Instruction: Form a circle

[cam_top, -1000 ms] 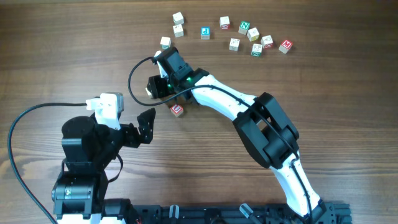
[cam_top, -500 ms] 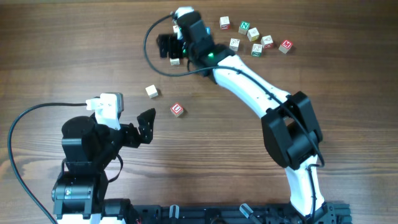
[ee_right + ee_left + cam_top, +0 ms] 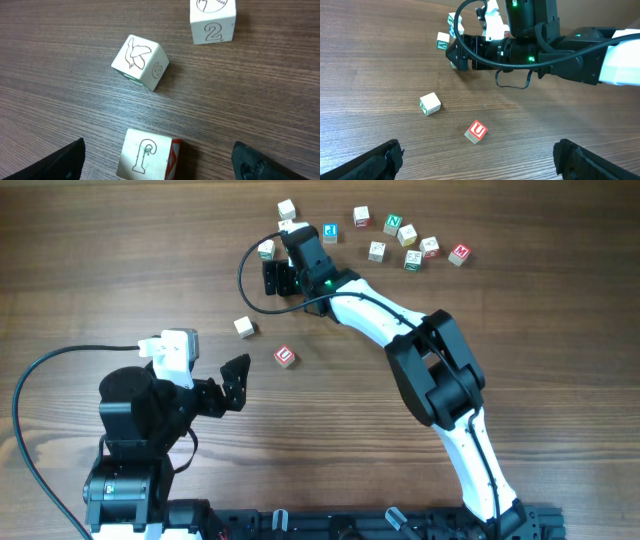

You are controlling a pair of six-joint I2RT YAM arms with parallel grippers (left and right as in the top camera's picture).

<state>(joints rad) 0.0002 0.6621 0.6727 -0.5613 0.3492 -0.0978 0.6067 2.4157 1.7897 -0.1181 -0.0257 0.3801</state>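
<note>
Swinging away from the mid-table spot where it hung a second ago, the right arm (image 3: 400,330) now reaches to the far side of the wooden table (image 3: 90,260). A pale cube (image 3: 244,327) lies alone where the arm had been, near the red U cube (image 3: 286,356), and the left arm (image 3: 140,420) has not stirred. The right gripper (image 3: 273,278) stands wide and empty, its fingertips (image 3: 62,162) at the bottom corners of the wrist view. The left gripper (image 3: 232,380) is also spread wide, holds nothing, and hovers near the red U cube. Beyond, a loose row of letter cubes (image 3: 393,223) with green, blue and red prints runs toward the far right. No circle is laid out yet: what stands for it is a cluster of three cubes (image 3: 140,61) under the right wrist, at the left end of that row as far as I can match the views. One shows a bird and a 6 and sits turned cornerwise. The 2 cube (image 3: 212,20) lies beyond it, apart. The nearest, the red-sided cube (image 3: 147,160), sits between the open jaws and touches neither. These look like small wooden blocks: light, rigid, not fragile, with smooth faces that may slip or skid at a nudge. The best hold is likely across two opposite flat faces with the jaws square to them, so the red-sided cube suits the gripper better than the cornerwise one.
</note>
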